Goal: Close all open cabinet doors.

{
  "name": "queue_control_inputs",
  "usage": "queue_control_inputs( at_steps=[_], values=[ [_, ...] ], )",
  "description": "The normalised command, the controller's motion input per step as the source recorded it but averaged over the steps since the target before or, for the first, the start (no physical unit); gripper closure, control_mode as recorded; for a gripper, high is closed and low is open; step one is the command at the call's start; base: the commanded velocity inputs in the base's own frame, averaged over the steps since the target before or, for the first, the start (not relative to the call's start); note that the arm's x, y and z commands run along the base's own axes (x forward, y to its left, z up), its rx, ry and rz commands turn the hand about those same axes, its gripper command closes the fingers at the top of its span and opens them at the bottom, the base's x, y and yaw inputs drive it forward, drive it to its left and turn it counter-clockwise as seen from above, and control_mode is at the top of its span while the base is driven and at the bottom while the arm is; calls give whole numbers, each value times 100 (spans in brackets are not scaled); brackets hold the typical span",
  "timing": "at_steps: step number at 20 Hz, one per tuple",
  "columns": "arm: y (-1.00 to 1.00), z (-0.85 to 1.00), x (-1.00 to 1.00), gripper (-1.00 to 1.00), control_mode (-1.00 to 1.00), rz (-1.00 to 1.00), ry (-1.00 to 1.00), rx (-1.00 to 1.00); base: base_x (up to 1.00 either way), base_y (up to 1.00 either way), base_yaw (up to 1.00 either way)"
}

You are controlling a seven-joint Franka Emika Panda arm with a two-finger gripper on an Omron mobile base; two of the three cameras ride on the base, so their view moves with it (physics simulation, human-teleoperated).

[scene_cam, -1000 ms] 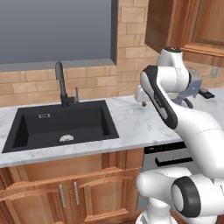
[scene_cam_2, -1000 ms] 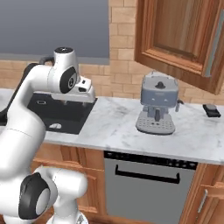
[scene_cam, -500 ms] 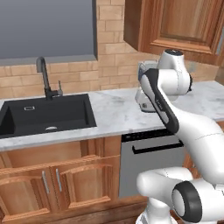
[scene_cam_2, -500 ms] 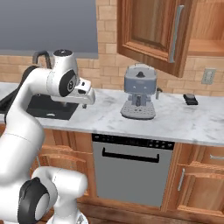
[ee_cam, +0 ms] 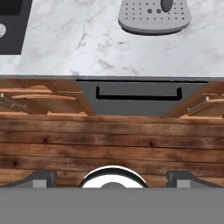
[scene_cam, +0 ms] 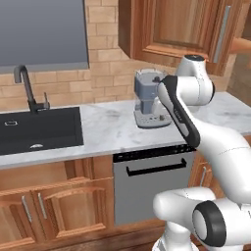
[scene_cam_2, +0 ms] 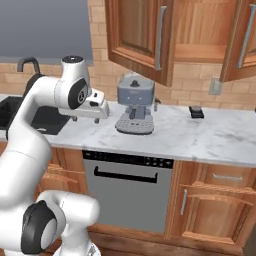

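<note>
above the marble counter (scene_cam_2: 210,137), two upper cabinet doors (scene_cam_2: 137,35) are hanging ajar over a grey coffee machine (scene_cam_2: 134,104) while the gripper (ee_cam: 112,177) is hovering wide open, gripping nothing.

A home kitchen — marble counter (scene_cam_2: 210,135), black sink (scene_cam: 34,130), dishwasher (scene_cam_2: 127,192), coffee machine (scene_cam_2: 135,102), wooden cabinet doors (scene_cam_2: 142,37).

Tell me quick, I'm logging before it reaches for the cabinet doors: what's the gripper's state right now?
Gripper: open, jaws spread wide, holding nothing, pointing down at the floor in front of the dishwasher.
</note>
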Motion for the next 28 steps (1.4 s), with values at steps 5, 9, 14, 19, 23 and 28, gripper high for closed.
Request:
queue_control_inputs(
  at_steps=[5, 9, 14, 19, 23, 28],
  values=[
    [0, 0, 0, -100, 100, 0, 0, 0, 0, -56, 0],
    [0, 0, 0, -100, 100, 0, 0, 0, 0, -49, 0],
    [0, 0, 0, -100, 100, 0, 0, 0, 0, -52, 0],
    [0, 0, 0, -100, 100, 0, 0, 0, 0, -54, 0],
    [0, 0, 0, -100, 100, 0, 0, 0, 1, -52, 0],
    [0, 0, 0, -100, 100, 0, 0, 0, 18, -42, 0]
  ],
)
